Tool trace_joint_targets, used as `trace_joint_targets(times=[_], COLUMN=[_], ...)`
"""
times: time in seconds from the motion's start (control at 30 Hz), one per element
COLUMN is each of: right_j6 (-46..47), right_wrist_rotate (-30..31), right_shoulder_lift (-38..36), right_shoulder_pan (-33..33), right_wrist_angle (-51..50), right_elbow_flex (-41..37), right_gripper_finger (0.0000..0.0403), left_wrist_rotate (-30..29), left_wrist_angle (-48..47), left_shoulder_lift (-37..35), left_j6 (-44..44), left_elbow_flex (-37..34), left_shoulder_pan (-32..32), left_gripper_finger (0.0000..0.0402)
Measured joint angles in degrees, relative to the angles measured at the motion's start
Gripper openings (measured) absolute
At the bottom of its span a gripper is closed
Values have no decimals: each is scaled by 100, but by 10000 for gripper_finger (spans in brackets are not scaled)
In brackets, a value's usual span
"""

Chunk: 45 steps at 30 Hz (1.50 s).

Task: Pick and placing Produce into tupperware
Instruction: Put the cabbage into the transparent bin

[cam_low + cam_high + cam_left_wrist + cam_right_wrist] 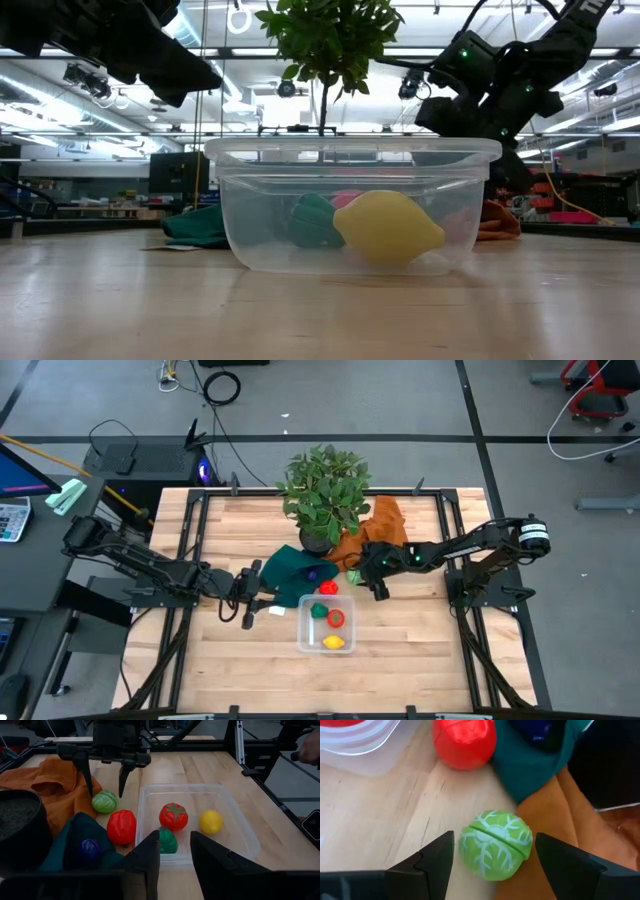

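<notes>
Over on the left, the left pincer (250,603) hangs just beside the tupperware (304,635), fingers parted and carrying nothing. The tupperware itself sits mid-desk (420,650), clear thin plastic with rounded corners, likely light and a bit flexy; inside lie a green piece (167,840), a glossy tomato (173,816) and a smooth lemon (210,821). Outside it, a shiny red pepper (121,826) touches the teal cloth (75,842). Now to the right: the right pincer (492,857) is spread wide either side of the little cabbage (495,851), not gripping yet. It's round, ribbed, probably hard plastic and slick, so squeeze across its widest middle. The orange cloth (560,815) looks soft under its edge
</notes>
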Motion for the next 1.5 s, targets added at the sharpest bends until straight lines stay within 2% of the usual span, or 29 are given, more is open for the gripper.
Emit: trace_joint_targets(times=[0.33,0.67,0.87,1.13,1.5], right_j6=[-382,-597,-564,-551,-248], right_wrist_rotate=[1,-9,-11,4,120], right_shoulder_lift=[266,900,985,745,-29], right_shoulder_pan=[0,0,2,4,11], right_wrist_angle=[-57,-510,-648,-825,-1194], right_elbow_flex=[79,839,1065,1145,1141], right_gripper_finger=[240,240,232,211,210], left_wrist_rotate=[2,2,2,1,1], left_wrist_angle=[2,0,-71,-135,-140], left_shoulder_lift=[0,1,0,1,2], left_j6=[0,0,-24,-44,-46], left_elbow_flex=[0,0,0,2,3], left_shoulder_pan=[0,0,0,0,0], left_gripper_finger=[115,117,111,116,111])
